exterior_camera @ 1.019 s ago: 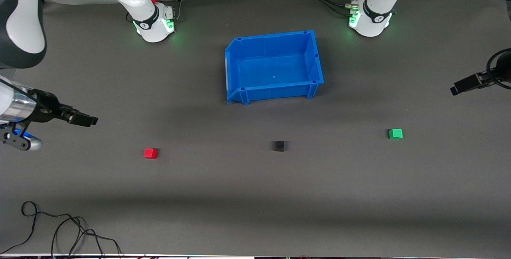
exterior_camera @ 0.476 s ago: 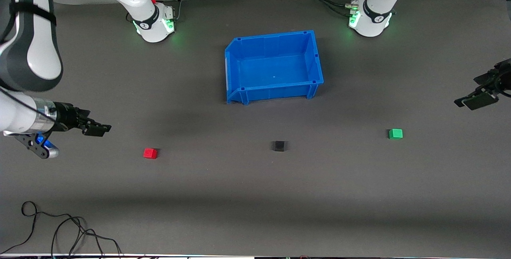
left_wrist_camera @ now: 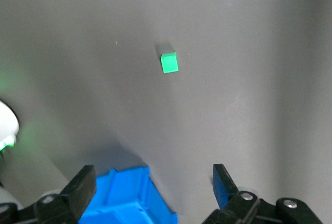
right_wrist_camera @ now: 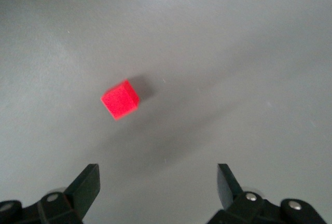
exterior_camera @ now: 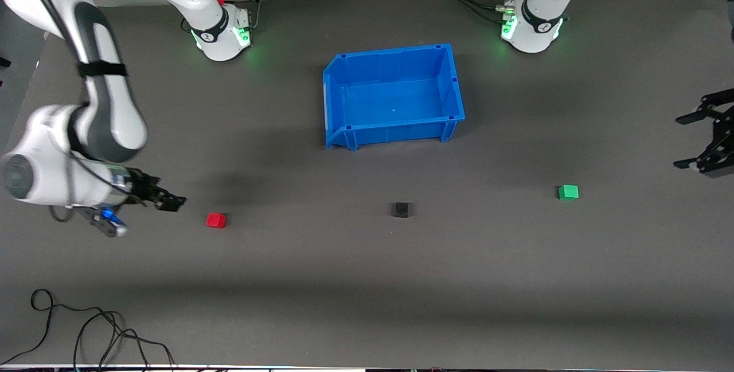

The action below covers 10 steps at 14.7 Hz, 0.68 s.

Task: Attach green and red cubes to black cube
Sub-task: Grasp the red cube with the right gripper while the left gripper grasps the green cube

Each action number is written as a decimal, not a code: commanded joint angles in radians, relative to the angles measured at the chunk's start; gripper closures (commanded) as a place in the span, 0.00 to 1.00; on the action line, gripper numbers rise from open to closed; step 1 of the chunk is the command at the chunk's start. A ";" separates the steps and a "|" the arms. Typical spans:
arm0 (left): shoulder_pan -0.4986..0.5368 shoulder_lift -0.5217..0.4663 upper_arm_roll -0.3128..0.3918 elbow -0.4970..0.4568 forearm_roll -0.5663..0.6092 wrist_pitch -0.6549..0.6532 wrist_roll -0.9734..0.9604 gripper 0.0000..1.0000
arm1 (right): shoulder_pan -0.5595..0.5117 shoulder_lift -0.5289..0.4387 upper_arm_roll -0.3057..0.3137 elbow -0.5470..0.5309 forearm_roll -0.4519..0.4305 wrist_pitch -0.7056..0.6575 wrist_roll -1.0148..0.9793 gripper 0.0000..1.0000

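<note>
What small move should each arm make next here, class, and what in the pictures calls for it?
Probably each gripper should slide over its cube and lower. The right gripper, jaws open, sits just short of the red cube; the left gripper, jaws open, hangs near the table's edge, not yet over the green cube. The black cube lies untouched between the two.

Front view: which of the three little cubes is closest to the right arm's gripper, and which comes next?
From the right gripper, over the table at the right arm's end:
1. red cube, just beside it.
2. black cube, mid-table.
3. green cube, toward the left arm's end.
</note>
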State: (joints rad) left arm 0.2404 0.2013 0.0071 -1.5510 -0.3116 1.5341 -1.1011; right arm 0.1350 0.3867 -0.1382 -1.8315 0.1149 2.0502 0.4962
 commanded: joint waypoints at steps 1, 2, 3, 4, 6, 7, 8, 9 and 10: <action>0.028 0.070 -0.009 -0.036 -0.055 0.075 -0.060 0.00 | 0.032 -0.006 -0.008 -0.087 -0.083 0.148 -0.231 0.02; 0.028 0.076 -0.009 -0.079 -0.070 0.128 -0.054 0.00 | 0.025 0.020 -0.008 -0.081 -0.087 0.181 -0.323 0.02; 0.030 0.090 -0.009 -0.113 -0.093 0.185 -0.049 0.00 | 0.023 0.041 -0.008 -0.072 -0.090 0.212 -0.408 0.01; 0.030 0.113 -0.009 -0.136 -0.113 0.231 -0.048 0.00 | 0.021 0.063 -0.008 -0.069 -0.086 0.244 -0.442 0.01; 0.028 0.163 -0.009 -0.164 -0.141 0.320 -0.042 0.00 | 0.023 0.102 -0.006 -0.071 -0.081 0.292 -0.441 0.01; 0.025 0.194 -0.010 -0.169 -0.155 0.357 -0.040 0.00 | 0.023 0.118 -0.006 -0.069 -0.077 0.315 -0.438 0.01; 0.020 0.216 -0.012 -0.179 -0.164 0.385 -0.036 0.00 | 0.023 0.132 -0.004 -0.065 -0.040 0.329 -0.438 0.01; 0.022 0.227 -0.015 -0.199 -0.181 0.415 -0.007 0.00 | 0.025 0.145 -0.006 -0.057 0.030 0.331 -0.438 0.01; 0.027 0.228 -0.015 -0.236 -0.214 0.451 0.059 0.00 | 0.029 0.159 -0.006 -0.048 0.098 0.329 -0.438 0.01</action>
State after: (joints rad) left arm 0.2615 0.4333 -0.0028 -1.7318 -0.4764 1.9297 -1.1127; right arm 0.1565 0.5168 -0.1408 -1.9075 0.1138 2.3708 0.0819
